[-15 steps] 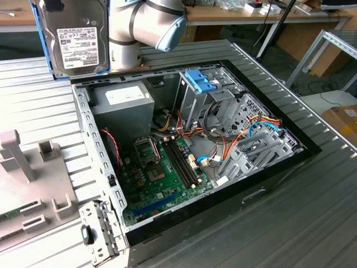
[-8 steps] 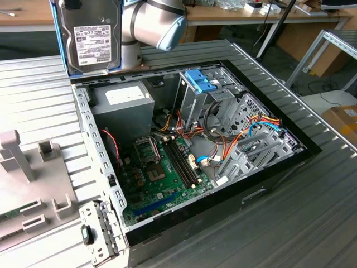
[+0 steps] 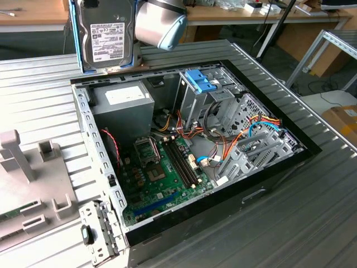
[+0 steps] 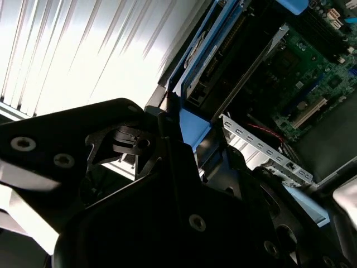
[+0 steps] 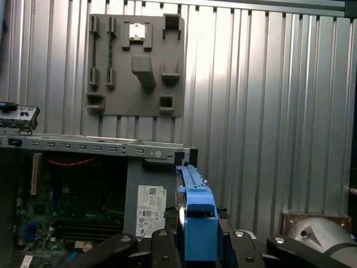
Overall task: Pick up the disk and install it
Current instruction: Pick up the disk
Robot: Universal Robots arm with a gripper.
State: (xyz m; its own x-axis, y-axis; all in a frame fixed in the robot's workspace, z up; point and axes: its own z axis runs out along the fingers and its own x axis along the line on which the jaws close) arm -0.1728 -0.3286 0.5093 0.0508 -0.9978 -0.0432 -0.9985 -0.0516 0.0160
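Exterior view: the flat silver-grey metal disk in its blue plastic frame is held upright over the ribbed grey metal table, just beside the open black computer case. In the first wrist view, the black claw is pinched on that frame. A firm, square grip is advised.

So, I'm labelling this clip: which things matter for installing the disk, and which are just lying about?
Job: disk, gripper closed on it, open case.
Lying about: power supply, motherboard, grey fixture plate, cardboard box.
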